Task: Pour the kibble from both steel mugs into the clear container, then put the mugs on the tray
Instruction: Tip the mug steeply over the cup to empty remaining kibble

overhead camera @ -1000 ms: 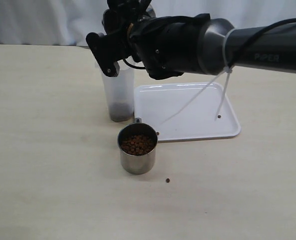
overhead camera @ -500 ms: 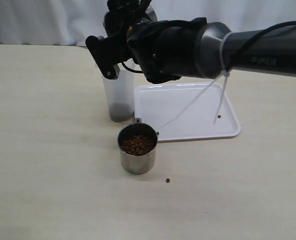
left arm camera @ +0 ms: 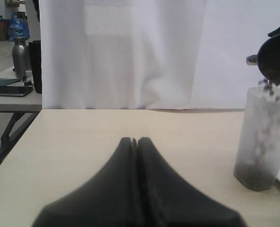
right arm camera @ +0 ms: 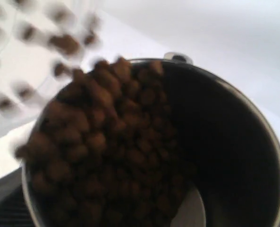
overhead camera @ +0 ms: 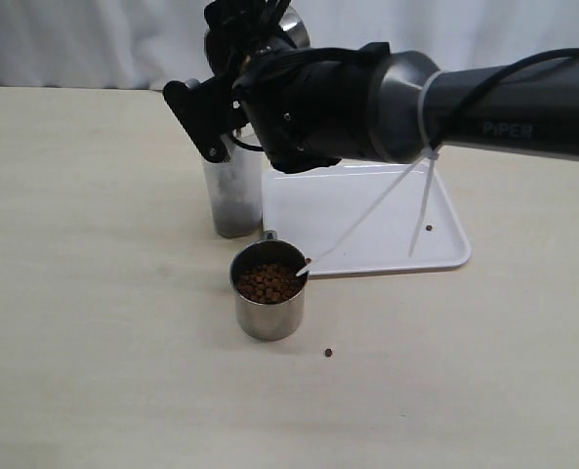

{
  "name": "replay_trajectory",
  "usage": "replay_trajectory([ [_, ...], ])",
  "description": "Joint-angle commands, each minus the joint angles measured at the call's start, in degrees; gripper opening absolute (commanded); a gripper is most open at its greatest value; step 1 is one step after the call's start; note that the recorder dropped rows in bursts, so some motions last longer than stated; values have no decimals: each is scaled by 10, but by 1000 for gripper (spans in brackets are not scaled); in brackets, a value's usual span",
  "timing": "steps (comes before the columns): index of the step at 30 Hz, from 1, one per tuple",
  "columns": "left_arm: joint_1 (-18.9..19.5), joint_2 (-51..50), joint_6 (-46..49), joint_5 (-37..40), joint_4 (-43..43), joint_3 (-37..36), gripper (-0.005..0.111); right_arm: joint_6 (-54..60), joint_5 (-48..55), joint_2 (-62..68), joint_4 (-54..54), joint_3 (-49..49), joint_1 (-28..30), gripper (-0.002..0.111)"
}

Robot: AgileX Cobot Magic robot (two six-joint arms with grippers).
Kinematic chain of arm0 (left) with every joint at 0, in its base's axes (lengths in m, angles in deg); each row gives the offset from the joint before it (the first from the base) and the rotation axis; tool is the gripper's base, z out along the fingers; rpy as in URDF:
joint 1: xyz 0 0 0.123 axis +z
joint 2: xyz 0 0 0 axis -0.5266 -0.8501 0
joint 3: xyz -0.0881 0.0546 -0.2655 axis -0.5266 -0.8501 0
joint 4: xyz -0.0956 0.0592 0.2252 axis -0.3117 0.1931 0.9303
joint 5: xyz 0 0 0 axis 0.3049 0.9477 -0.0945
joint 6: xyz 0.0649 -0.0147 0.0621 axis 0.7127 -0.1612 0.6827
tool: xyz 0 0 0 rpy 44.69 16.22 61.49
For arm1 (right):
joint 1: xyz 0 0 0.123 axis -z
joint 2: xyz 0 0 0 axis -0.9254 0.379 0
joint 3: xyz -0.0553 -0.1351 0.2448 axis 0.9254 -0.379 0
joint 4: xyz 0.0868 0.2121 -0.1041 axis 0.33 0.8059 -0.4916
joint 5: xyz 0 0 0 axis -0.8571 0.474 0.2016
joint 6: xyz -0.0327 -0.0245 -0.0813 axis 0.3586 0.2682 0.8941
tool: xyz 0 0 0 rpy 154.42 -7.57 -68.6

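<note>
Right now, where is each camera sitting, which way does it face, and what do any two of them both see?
Exterior: off the arms, facing across the table at the clear container, standing steel mug, tray; right arm shows.
Left wrist: low over the table, facing the curtain; shut left hand shows.
Right wrist: looks into the tilted steel mug of kibble; hardly any robot shows.
Shared: exterior and left wrist both see the container under the tilted mug.

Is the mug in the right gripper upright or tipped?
Tipped: the steel mug leans over the clear container, and kibble falls from its mouth.
</note>
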Motion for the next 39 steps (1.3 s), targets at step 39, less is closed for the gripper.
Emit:
replay_trajectory([
  [39,1,2,-1,-5,-3,-2,0,87,-5,-5,-43,0,0,5],
])
